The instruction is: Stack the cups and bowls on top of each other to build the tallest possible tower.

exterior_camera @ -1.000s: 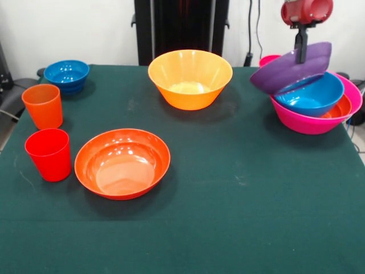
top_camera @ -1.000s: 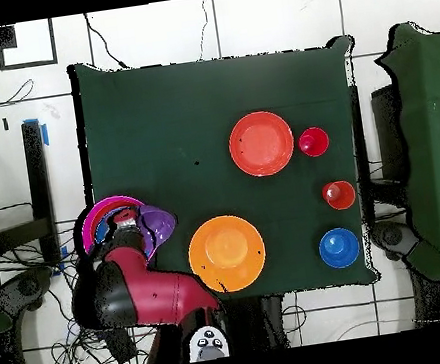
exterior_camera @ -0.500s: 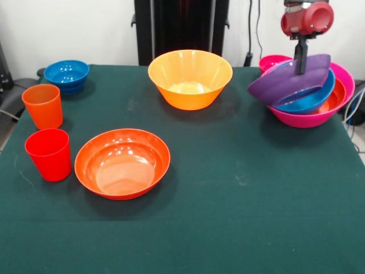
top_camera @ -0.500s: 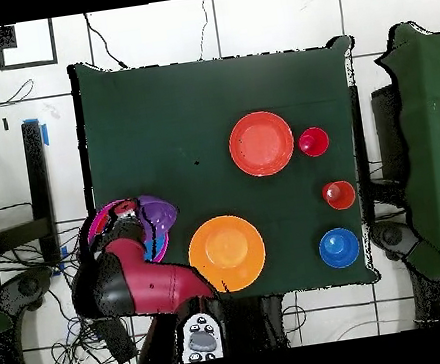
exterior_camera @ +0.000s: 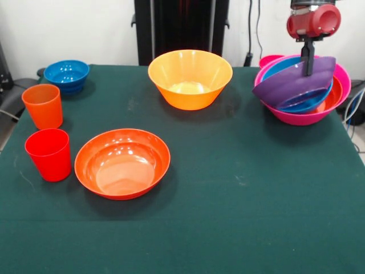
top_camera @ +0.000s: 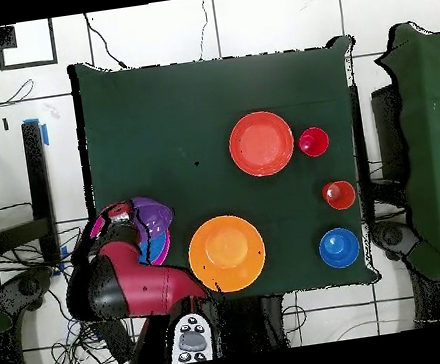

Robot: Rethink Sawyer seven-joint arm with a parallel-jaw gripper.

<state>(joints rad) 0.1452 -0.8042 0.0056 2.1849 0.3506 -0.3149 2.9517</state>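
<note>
At the table's right rear stands the tower: a large pink bowl (exterior_camera: pixel 301 117) holding a red-orange bowl (exterior_camera: pixel 337 93) and a blue bowl (exterior_camera: pixel 283 64). A purple bowl (exterior_camera: pixel 292 85) lies tilted in the blue one. My gripper (exterior_camera: pixel 309 67) hangs over the pile, shut on the purple bowl's near rim. A small pink-red bowl (exterior_camera: pixel 267 59) peeks out behind. From overhead the arm covers most of the tower (top_camera: pixel 102 225); the purple bowl (top_camera: pixel 155 216) shows beside the gripper (top_camera: pixel 126 225). An orange cup (exterior_camera: pixel 43 106) and a red cup (exterior_camera: pixel 49 154) stand at the left.
A yellow-orange bowl (exterior_camera: pixel 190 79) sits at the rear centre, a shallow red-orange bowl (exterior_camera: pixel 122 163) front left by the cups, and another blue bowl (exterior_camera: pixel 67 74) at the rear left corner. The tower stands close to the table's right edge (exterior_camera: pixel 356 151).
The gripper has carried the purple bowl slightly down, from hanging tilted above the pile to lying in the blue bowl. The pile has shifted slightly and its blue bowl now sits tipped.
</note>
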